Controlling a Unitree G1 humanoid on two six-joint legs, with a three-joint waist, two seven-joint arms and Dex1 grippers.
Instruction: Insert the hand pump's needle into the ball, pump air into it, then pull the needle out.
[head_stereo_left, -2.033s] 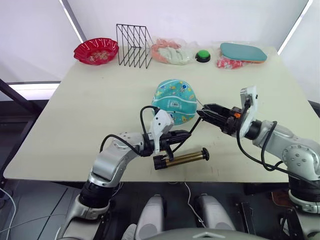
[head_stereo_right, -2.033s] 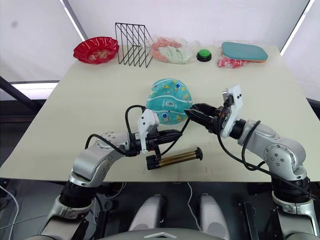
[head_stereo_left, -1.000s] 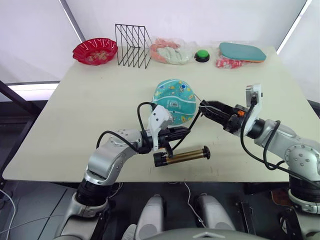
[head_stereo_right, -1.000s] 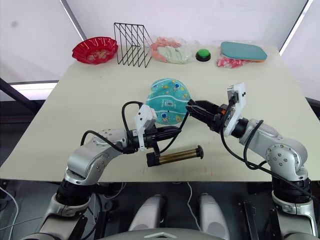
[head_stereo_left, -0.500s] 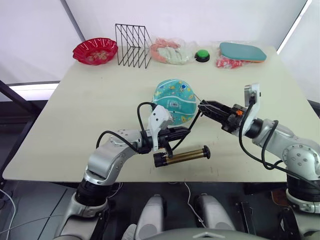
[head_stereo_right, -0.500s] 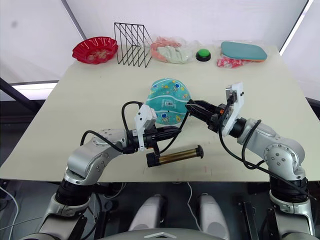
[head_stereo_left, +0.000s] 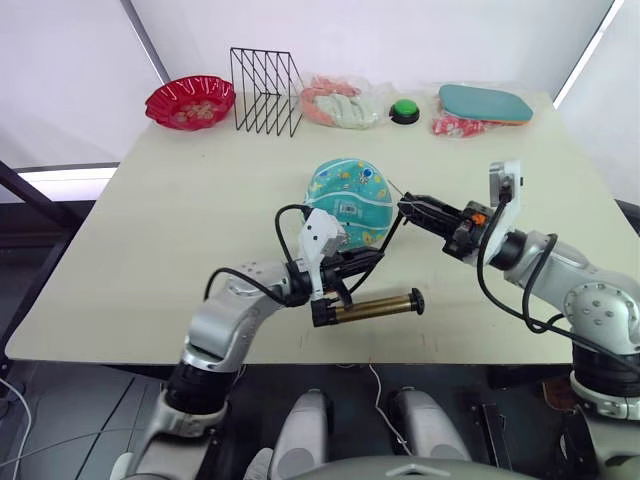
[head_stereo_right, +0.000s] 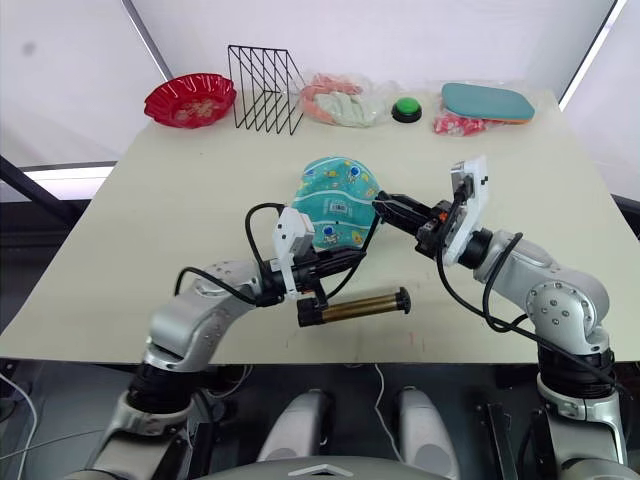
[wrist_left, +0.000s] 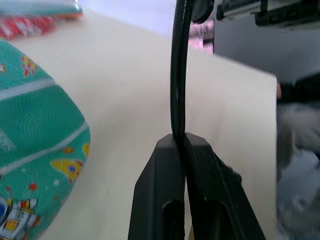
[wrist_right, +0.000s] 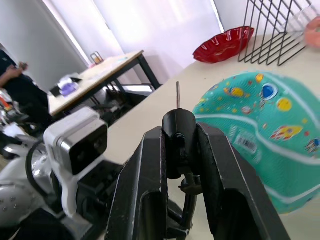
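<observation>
The right claw (wrist_right: 177, 150) is clenched on the black fitting of the needle (wrist_right: 177, 95), whose pin points at the ball (head_stereo_left: 350, 202) from just beside it, not yet touching. The left claw (wrist_left: 182, 150) pinches the thin black hose (wrist_left: 179, 70) between both fingers. The hand pump (head_stereo_left: 370, 306) lies near the bench's (head_stereo_left: 180, 200) front edge, just below the left claw. The ball sits mid-bench, with bare surface toward the left edge and behind it. Along the far edge stand 1 red bowl (head_stereo_left: 190, 102), 1 wire rack (head_stereo_left: 266, 90) and 1 green button (head_stereo_left: 405, 110).
</observation>
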